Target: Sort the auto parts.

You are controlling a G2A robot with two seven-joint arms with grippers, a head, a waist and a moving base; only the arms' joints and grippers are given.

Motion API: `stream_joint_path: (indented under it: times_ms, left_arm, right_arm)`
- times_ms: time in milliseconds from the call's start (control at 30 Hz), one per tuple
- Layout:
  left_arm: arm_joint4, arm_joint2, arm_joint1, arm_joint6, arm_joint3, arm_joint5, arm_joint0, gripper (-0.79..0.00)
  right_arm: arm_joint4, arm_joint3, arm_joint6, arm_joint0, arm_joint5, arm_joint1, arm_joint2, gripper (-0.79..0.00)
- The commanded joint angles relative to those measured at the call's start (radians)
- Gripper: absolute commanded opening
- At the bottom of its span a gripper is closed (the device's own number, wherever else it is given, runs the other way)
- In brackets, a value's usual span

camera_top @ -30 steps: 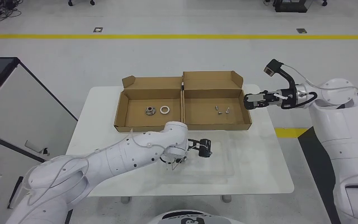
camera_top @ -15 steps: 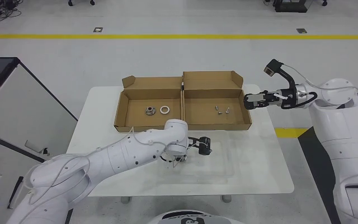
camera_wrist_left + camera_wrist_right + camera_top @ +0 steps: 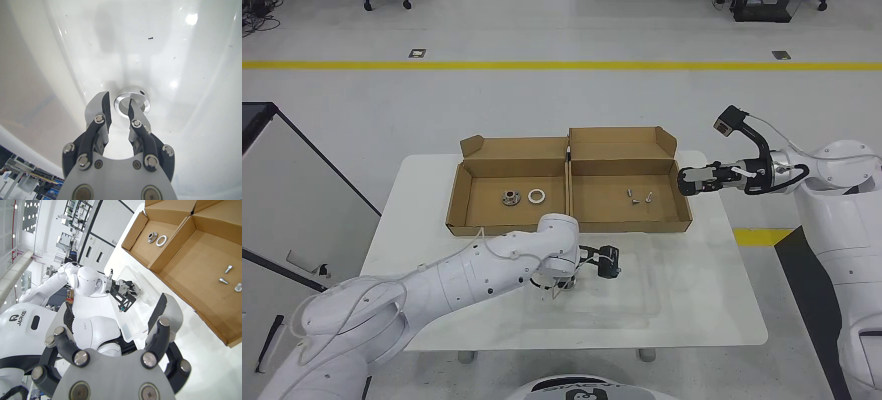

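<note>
Little motion over the last second: a slight shift of the left arm's wrist toward the boxes, none from the right gripper (image 3: 683,181), parked with fingers spread wide, holding nothing, just beside the right box (image 3: 602,205).

Left gripper (image 3: 117,98) down in the clear tray (image 3: 170,47), parted and not yet clamped: one pad inside the bore of the metal collar (image 3: 145,100), the other just outside its wall, a small gap left. Collar flat on the tray floor.

Close slowly, pinching the wall squarely so as not to tip or skid it on the slick plastic. Lift straight up, clear of the tray's side, then carry to the left box (image 3: 482,205) (flange (image 3: 510,196) and ring (image 3: 537,196) there already, bolts (image 3: 639,195) in the other, so probably the right home).
</note>
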Motion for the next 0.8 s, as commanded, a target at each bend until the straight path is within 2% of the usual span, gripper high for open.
stream_joint_path:
  times_ms: [0,367,467,533,767]
  left_arm:
    - [0.002,0.000,-0.002,0.001,0.003,-0.001,0.001,-0.548]
    - [-0.001,0.000,-0.009,0.002,0.026,-0.002,0.003,-0.557]
    - [0.000,0.000,-0.013,0.006,0.037,-0.006,0.007,-0.613]
    - [-0.002,0.000,-0.016,0.006,0.043,-0.006,0.007,-0.785]
    - [-0.024,0.000,-0.023,-0.002,0.052,0.002,0.001,-0.785]
  right_arm:
    - [0.000,0.000,0.000,0.000,0.000,0.000,0.000,0.000]
    - [0.000,0.000,0.000,0.000,0.000,0.000,0.000,0.000]
    - [0.000,0.000,0.000,0.000,0.000,0.000,0.000,0.000]
    - [0.000,0.000,0.000,0.000,0.000,0.000,0.000,0.000]
    - [0.000,0.000,0.000,0.000,0.000,0.000,0.000,0.000]
